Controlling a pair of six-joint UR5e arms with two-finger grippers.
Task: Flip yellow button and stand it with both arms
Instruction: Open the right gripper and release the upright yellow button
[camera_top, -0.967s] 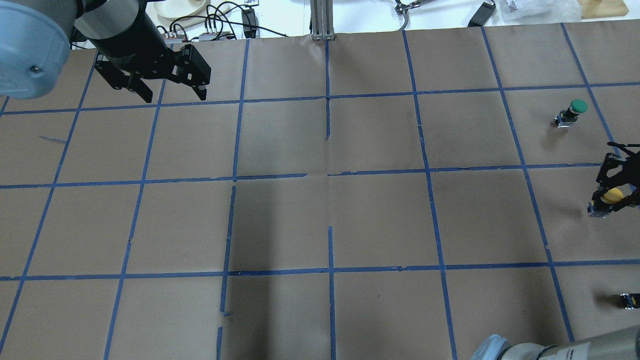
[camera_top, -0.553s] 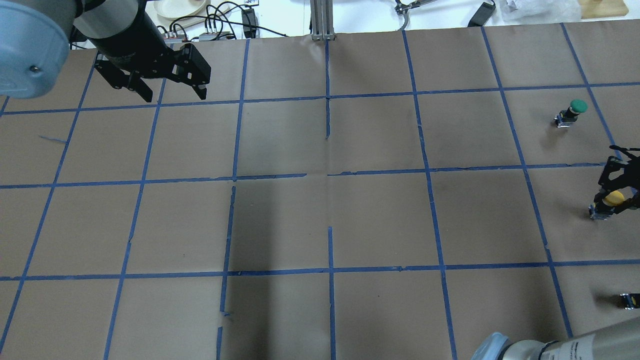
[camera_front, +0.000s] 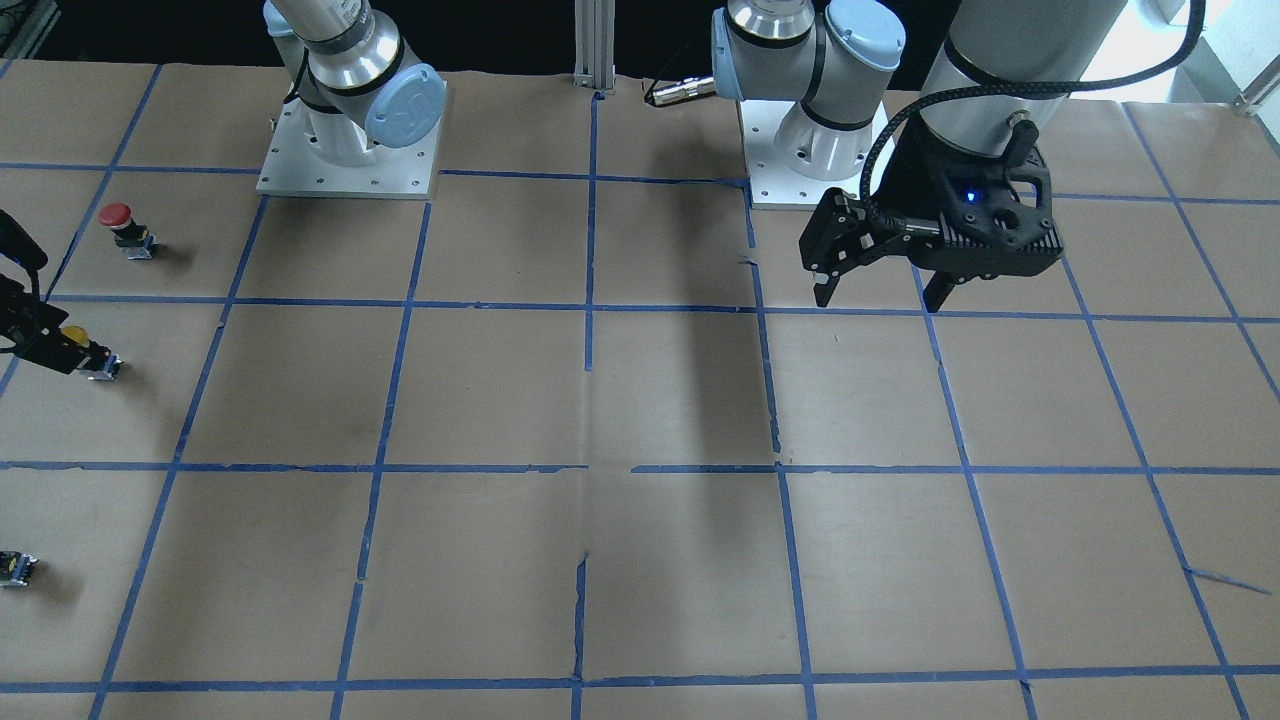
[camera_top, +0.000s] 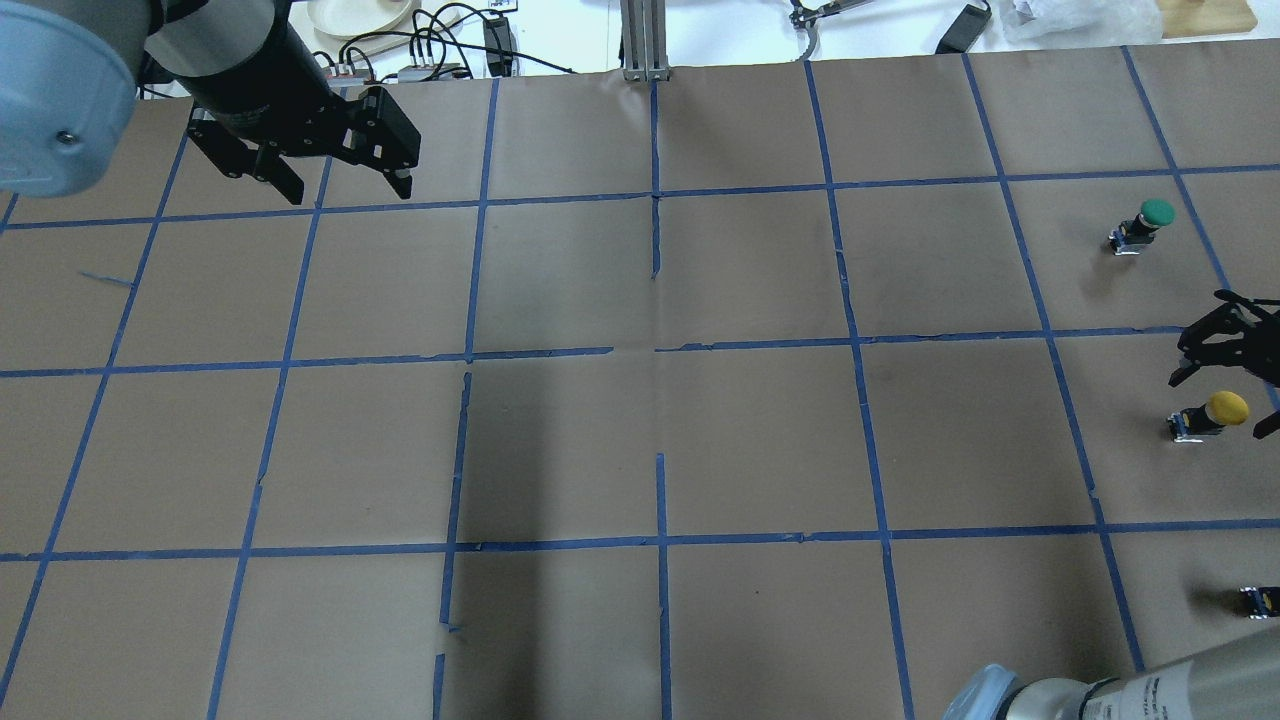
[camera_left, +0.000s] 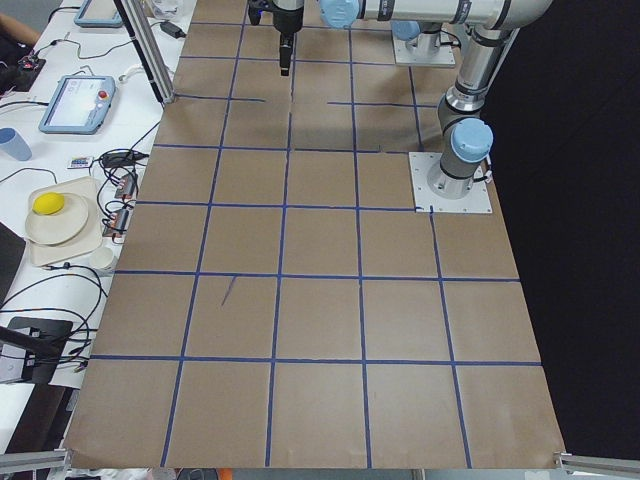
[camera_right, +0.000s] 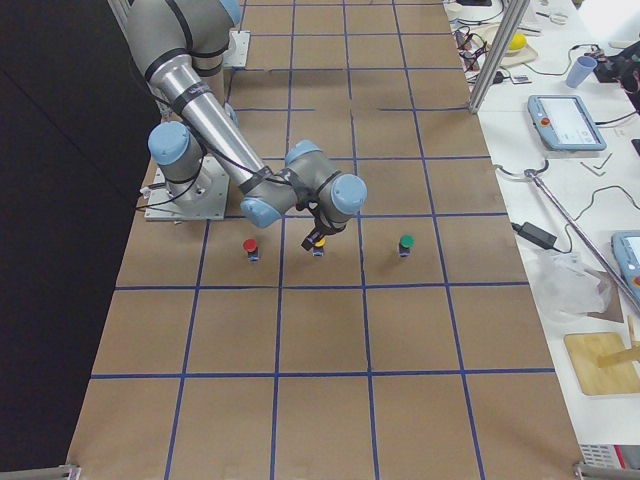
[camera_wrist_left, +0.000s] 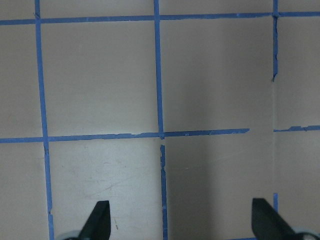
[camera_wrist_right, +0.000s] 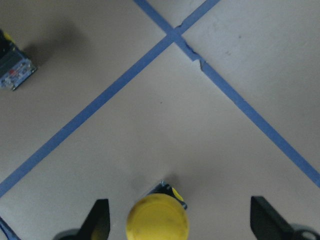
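Yellow button (camera_top: 1210, 412) stands cap-up in the overhead view, one grid cell from the green button (camera_top: 1150, 220), between the right gripper's (camera_top: 1218, 405) wide-spread fingers. The left gripper (camera_top: 348, 192), also wide, hangs far from the green button. Right wrist view: the cap lies directly below, axis vertical.

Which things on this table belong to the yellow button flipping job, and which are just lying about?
Belongs to the job:
yellow button, standing cap up
right hand, open around it
left hand, open

Just lying about:
green button
red button
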